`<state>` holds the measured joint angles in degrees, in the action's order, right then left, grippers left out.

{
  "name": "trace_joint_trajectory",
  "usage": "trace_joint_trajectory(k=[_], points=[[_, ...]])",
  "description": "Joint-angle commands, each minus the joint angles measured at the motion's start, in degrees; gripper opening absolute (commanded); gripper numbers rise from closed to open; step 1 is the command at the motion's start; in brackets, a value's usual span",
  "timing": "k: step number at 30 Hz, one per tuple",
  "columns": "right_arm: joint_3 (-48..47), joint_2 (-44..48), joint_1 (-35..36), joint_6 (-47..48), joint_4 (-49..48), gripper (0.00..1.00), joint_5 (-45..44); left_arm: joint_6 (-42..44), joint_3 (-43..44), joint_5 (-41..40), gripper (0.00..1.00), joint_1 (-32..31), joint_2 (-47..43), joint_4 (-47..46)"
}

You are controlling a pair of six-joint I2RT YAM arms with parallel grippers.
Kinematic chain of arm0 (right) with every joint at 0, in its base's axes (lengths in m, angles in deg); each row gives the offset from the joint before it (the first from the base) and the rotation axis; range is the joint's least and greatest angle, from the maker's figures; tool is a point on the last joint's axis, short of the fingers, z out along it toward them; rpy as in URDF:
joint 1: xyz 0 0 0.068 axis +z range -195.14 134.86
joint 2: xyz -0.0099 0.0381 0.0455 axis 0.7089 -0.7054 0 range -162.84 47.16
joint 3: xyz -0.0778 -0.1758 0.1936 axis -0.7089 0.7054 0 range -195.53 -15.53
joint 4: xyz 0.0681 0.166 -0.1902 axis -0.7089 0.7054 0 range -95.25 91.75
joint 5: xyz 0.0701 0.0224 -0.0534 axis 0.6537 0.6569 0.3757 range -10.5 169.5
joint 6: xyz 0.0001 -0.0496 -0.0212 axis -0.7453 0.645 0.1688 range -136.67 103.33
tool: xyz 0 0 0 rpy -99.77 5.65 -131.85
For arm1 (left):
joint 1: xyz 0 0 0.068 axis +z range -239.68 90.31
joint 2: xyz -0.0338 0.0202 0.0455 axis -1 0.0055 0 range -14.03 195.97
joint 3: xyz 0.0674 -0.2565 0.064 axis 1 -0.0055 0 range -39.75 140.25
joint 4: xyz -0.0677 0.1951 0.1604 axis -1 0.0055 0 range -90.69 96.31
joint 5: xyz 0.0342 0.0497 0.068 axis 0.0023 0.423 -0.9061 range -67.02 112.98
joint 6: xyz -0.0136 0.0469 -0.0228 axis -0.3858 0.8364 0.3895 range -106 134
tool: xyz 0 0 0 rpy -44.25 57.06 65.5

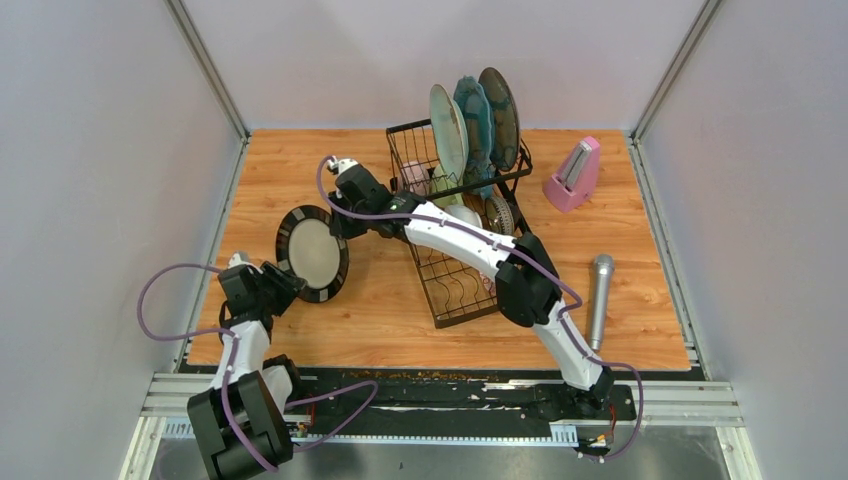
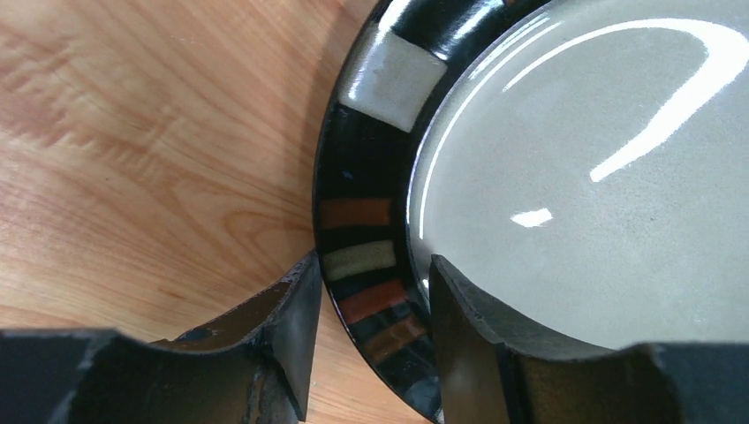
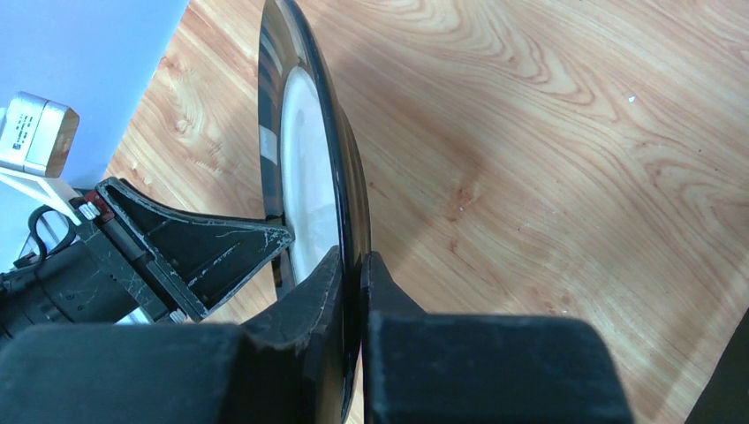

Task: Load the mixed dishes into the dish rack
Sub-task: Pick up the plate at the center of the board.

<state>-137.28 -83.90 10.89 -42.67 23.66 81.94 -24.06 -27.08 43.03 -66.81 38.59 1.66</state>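
A plate [image 1: 312, 252] with a black rim of coloured blocks and a grey centre stands on edge, left of the black wire dish rack [image 1: 455, 290]. My right gripper [image 1: 338, 222] is shut on its upper rim; in the right wrist view the fingers [image 3: 353, 274] pinch the thin edge of the plate [image 3: 305, 132]. My left gripper [image 1: 283, 283] straddles the lower rim with its jaws open; in the left wrist view [image 2: 375, 344] there is a gap beside the plate [image 2: 574, 177]. Three large plates [image 1: 470, 120] stand in the rack's far end.
The rack also holds a pink mug [image 1: 413, 178], a white bowl [image 1: 462, 215] and a patterned bowl [image 1: 498, 212]. A pink metronome [image 1: 573, 175] stands at the back right. A silver microphone [image 1: 600, 298] lies right of the rack. Grey walls enclose the wooden table.
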Motion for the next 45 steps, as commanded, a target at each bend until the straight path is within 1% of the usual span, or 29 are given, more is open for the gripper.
trace_joint_trajectory(k=[1,2,3,4,8,12,15,16,17,19,23,26,30,34,37,42,45], points=[[-0.56,1.46,6.33,0.47,-0.41,0.00,5.24,-1.38,0.68,13.25,0.57,-2.40,-2.37,-2.78],[-0.07,2.72,6.37,0.99,-0.41,0.00,4.07,-1.53,1.20,13.06,0.63,-2.40,-3.14,-1.82],[0.51,3.94,6.31,1.45,-0.43,0.00,3.02,-1.55,1.43,12.94,0.67,-2.39,-3.62,-1.16],[1.20,5.28,6.32,1.94,-0.41,0.00,2.24,-1.72,2.13,12.72,0.73,-2.44,-4.82,-0.01],[4.31,11.44,6.37,2.87,-0.67,0.00,2.02,-2.51,4.86,12.83,0.85,-2.39,-9.30,2.72],[9.90,19.41,6.32,3.18,-2.14,0.00,2.64,-3.22,8.06,13.26,0.91,-2.39,-13.66,5.51],[14.17,24.75,6.29,3.61,-3.33,0.00,1.59,-3.26,10.54,13.25,0.95,-2.39,-16.07,7.90],[15.58,26.24,6.28,3.78,-3.50,0.00,1.10,-3.23,11.72,13.80,0.98,-2.37,-17.14,8.67],[17.30,27.79,6.28,3.99,-3.63,0.00,0.82,-2.93,12.40,14.63,0.99,-2.38,-17.56,8.78],[19.70,30.56,6.24,3.98,-4.01,0.00,-0.03,-1.40,15.29,16.42,1.00,-2.37,-18.27,10.80],[22.99,35.38,6.11,3.70,-4.85,0.00,-0.84,2.76,22.25,17.02,1.00,-2.39,-18.76,14.50],[24.56,38.75,6.09,3.53,-5.66,0.00,-1.64,3.31,24.61,16.95,1.00,-2.39,-18.82,16.17],[26.28,42.40,5.69,3.50,-6.26,0.00,-2.18,2.41,25.97,17.83,1.00,-2.39,-19.19,16.00],[28.14,45.26,5.02,3.45,-6.41,0.00,-2.40,1.33,26.27,22.24,1.00,-2.39,-18.99,13.00],[28.95,46.79,4.09,3.20,-6.52,0.00,-2.08,0.35,26.13,27.68,1.00,-2.44,-18.70,9.11],[29.93,49.35,2.73,3.19,-6.54,0.00,-1.73,0.09,26.09,34.45,1.00,-2.44,-18.37,4.68],[30.61,51.15,0.89,2.77,-6.88,0.00,0.16,-1.37,25.05,40.50,0.99,-2.48,-17.45,0.85]])
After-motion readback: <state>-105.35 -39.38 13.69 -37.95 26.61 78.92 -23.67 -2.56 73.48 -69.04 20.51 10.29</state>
